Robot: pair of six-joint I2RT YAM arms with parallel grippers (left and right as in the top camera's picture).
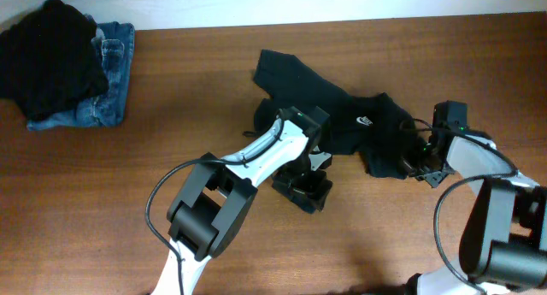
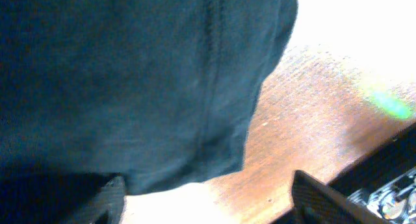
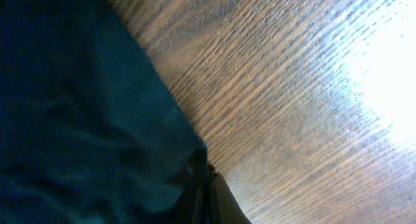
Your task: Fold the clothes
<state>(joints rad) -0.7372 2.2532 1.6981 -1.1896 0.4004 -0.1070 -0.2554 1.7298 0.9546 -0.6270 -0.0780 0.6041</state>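
Note:
The clothes (image 1: 342, 107), a very dark T-shirt, lie crumpled on the wooden table right of centre. My left gripper (image 1: 318, 158) sits at the shirt's near edge. In the left wrist view it (image 2: 208, 201) is open, one of its fingers (image 2: 107, 199) is over the hem of the shirt (image 2: 130, 87), and the hem and some bare wood lie between them. My right gripper (image 1: 416, 162) is at the shirt's right end. In the right wrist view it (image 3: 209, 185) is shut, pinching the edge of the dark cloth (image 3: 78, 120).
A black garment (image 1: 51, 56) lies heaped on blue denim jeans (image 1: 107, 94) at the far left back corner. Bare wooden table (image 1: 385, 244) stretches in front of the shirt and between the two piles.

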